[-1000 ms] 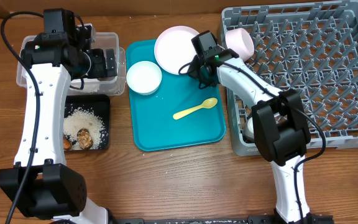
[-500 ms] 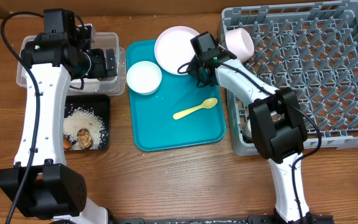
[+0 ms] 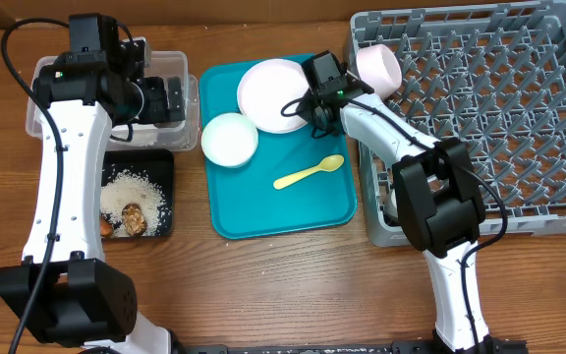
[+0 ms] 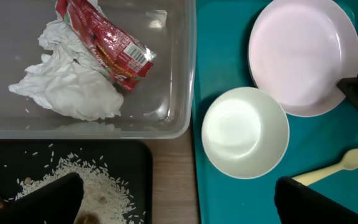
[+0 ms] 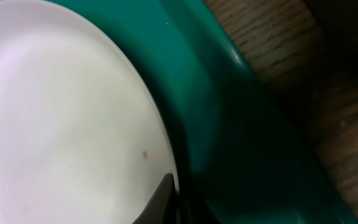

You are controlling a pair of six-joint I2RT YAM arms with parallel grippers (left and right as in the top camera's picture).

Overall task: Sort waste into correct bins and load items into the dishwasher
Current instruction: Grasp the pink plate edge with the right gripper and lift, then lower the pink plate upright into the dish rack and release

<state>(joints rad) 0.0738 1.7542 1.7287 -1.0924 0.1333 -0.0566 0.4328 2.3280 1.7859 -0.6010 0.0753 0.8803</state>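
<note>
My right gripper (image 3: 311, 99) is shut on the right rim of the round white plate (image 3: 273, 94), which lies on the teal tray; in the right wrist view one finger (image 5: 163, 198) lies over the plate (image 5: 61, 124). A white bowl (image 3: 229, 139) touches the plate's left front edge. The yellow spoon (image 3: 309, 173) lies on the tray. My left gripper (image 3: 170, 98) is open and empty over the clear tub (image 3: 39, 118), which holds crumpled paper (image 4: 73, 87) and the red wrapper (image 4: 107, 46). The black tray (image 3: 165, 162) holds rice (image 3: 131, 187), a brown lump (image 3: 133, 218) and a carrot (image 3: 105, 226).
The grey dish rack (image 3: 499, 118) fills the right side, with a pale pink cup (image 3: 379, 69) on its side at its left back corner. A white dish (image 3: 391, 202) shows in the rack under my right arm. The teal tray (image 3: 293, 211) lies between the bins and the rack.
The plate has slid forward and left, further onto the teal tray, with my right gripper on its rim. The bowl has been nudged forward. The left arm has not moved.
</note>
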